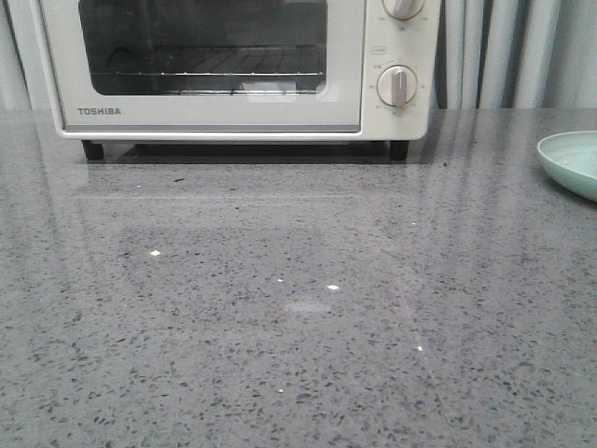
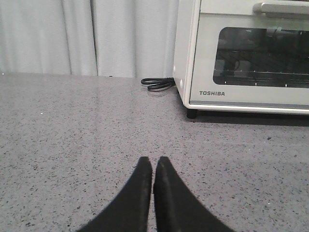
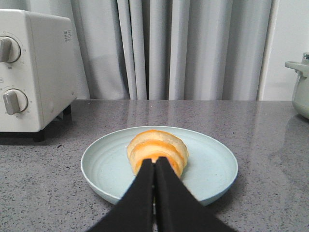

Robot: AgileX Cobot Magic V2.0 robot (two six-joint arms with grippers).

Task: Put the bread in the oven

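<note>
On a pale green plate to the right of the oven lies the bread. Just short of it, the right gripper is clenched and empty. The left gripper is likewise pressed closed over bare countertop, and the oven door is up.

Both grippers carry matte black fingers, broad at the base, tapering to blunt tips.
</note>
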